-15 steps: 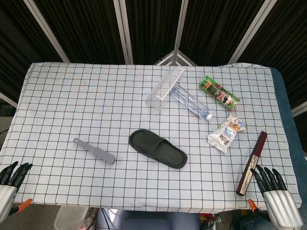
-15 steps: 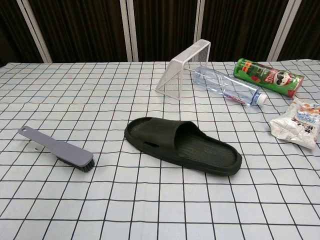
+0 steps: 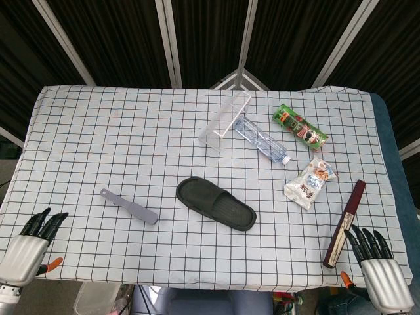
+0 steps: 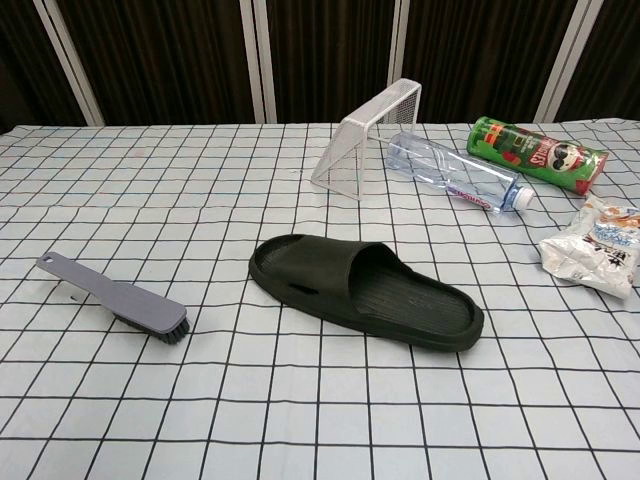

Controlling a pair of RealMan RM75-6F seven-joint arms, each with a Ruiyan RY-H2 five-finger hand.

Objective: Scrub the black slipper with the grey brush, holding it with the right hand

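brush [image 3: 129,206] left of slipper [image 3: 216,203], apart

Looks like a lab or test booth: table draped in a gridded cloth [image 3: 98,131], black curtains [image 3: 111,39] with white frame bars [image 3: 169,39] behind its far edge.

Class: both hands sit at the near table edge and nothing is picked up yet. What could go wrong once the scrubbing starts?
The brush lies nearer the left hand, yet the right hand must hold it, so a long reach across the slipper might nudge it. The dark flat stick lies just ahead of the right hand and could get knocked. The slipper lies loose on the cloth and may slide.
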